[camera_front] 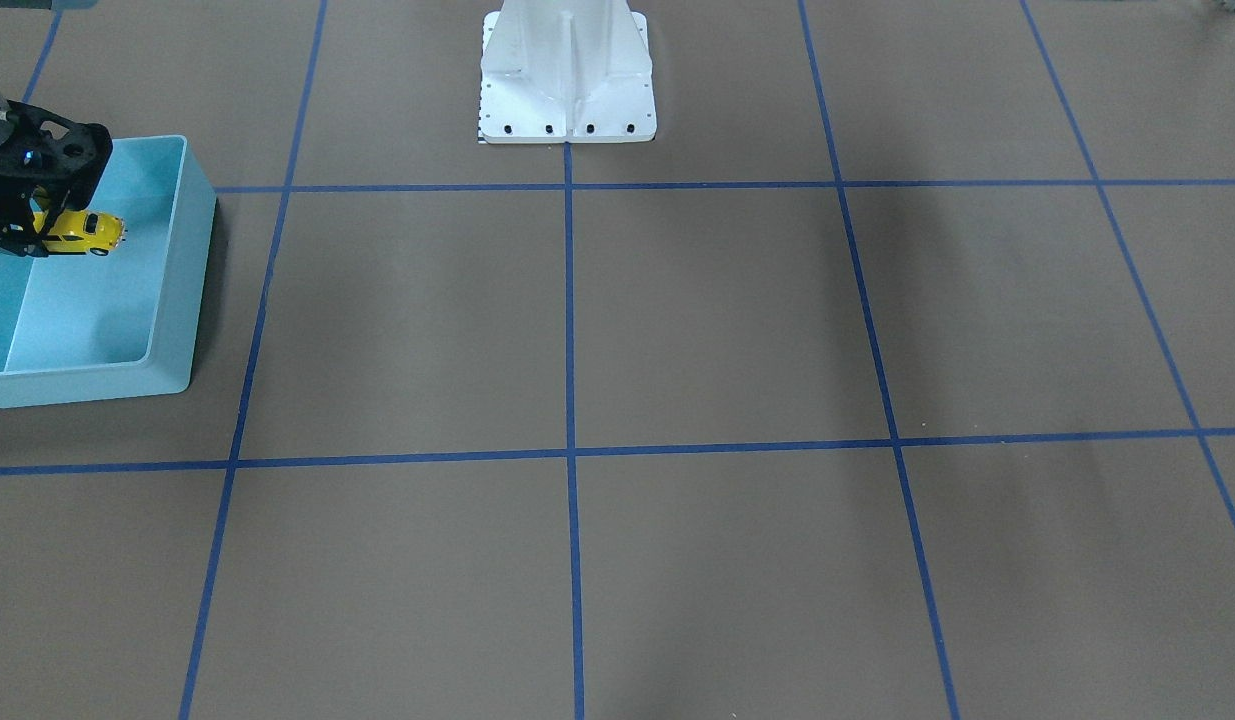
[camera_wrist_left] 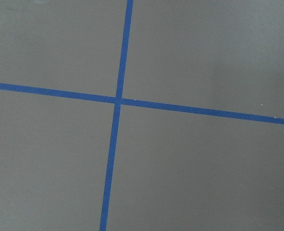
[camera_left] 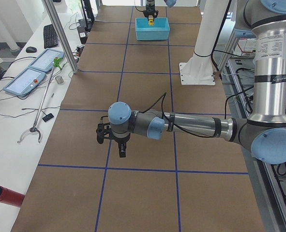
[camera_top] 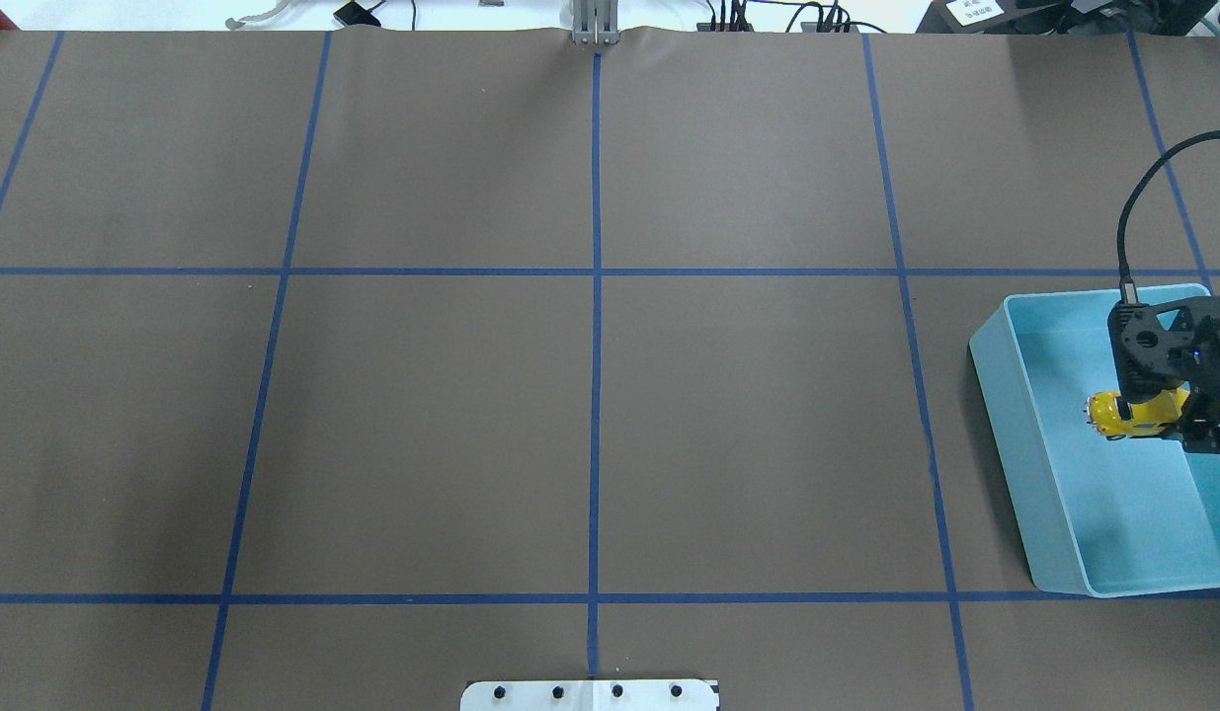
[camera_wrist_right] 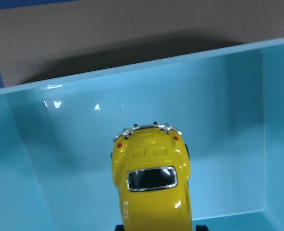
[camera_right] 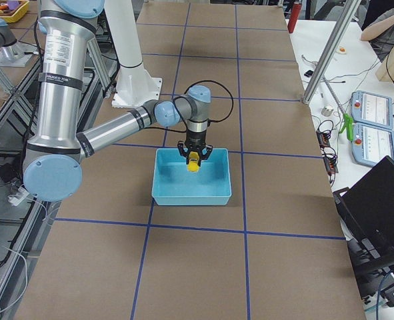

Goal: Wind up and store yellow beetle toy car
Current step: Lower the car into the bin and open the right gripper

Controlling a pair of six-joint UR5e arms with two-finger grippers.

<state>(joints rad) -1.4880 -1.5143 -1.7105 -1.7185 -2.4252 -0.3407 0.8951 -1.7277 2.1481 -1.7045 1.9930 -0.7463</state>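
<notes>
Right gripper [camera_top: 1176, 407] is clamped on the car [camera_top: 1128, 414], and the car sits over the bin [camera_top: 1005, 425]. That bin is at the table's [camera_top: 590, 415] far right edge as the robot sees it. From the front camera the yellow car [camera_front: 82, 232] pokes out sideways from the black fingers [camera_front: 17, 238], level, tail toward the middle of the table, inside the outline of the bin [camera_front: 172, 300]. The right side view has the gripper [camera_right: 194, 159] pointing straight down with the car [camera_right: 193, 165] between its tips, near the bin's [camera_right: 190, 197] back wall. The wheels do not touch the floor. The right wrist camera looks along the car's [camera_wrist_right: 154, 187] roof to the rear window and chrome bumper, with the blue wall [camera_wrist_right: 84, 120] just beyond. Over on the other side, the left gripper [camera_left: 122, 151] hangs above bare brown table, well apart from the bin [camera_left: 152, 33], near a crossing of blue tape lines [camera_wrist_left: 117, 100]. Only the left side view shows it, so I cannot tell how its fingers stand.
</notes>
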